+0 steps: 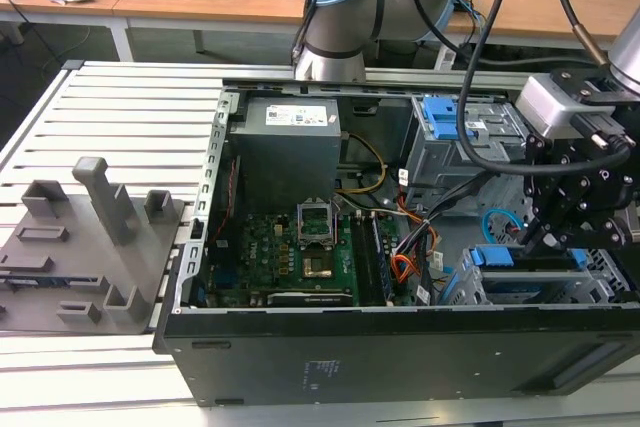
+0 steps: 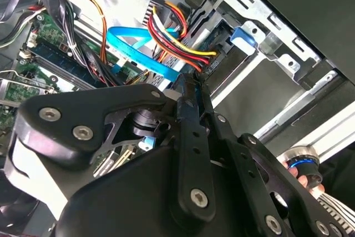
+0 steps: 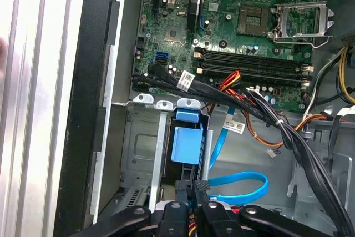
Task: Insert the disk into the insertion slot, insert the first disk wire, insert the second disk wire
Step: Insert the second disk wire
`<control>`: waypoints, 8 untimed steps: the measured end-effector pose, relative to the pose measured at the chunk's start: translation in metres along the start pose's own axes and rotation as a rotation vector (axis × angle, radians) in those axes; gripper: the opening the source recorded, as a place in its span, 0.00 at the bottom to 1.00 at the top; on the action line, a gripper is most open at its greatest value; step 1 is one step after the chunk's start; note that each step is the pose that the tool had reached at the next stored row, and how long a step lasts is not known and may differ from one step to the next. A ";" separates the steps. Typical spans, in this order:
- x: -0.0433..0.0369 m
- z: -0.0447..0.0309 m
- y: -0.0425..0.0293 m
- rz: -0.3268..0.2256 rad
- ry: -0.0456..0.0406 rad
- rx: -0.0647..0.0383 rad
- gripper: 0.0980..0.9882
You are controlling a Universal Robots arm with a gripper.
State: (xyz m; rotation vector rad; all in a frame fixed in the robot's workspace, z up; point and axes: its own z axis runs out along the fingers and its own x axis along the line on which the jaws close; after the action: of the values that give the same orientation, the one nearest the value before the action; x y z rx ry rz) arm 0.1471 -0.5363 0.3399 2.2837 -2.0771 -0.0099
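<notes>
The gripper is down inside the open computer case at the exterior view's right, near edge; its fingers look closed together on a small dark plug at the rear of the disk, though which plug they pinch I cannot tell; just beside the tips, the first disk wire, a red, orange and black bundle, runs to the drive's connector edge; the second disk wire, the light-blue flat cable, loops close by toward the same end. The disk, in its blue carrier, already sits in the insertion slot; so the first step looks done, and the wiring appears under way; the motherboard lies further left.
</notes>
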 end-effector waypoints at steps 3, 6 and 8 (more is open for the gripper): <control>0.0005 0.0041 -0.0001 0.000 0.0003 0.000 0.07; 0.0005 0.0047 -0.0001 0.000 -0.0001 0.000 0.07; 0.0005 0.0047 -0.0001 0.000 -0.0001 0.000 0.07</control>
State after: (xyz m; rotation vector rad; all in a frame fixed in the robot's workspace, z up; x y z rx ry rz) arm 0.1470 -0.5369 0.3352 2.2837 -2.0773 -0.0100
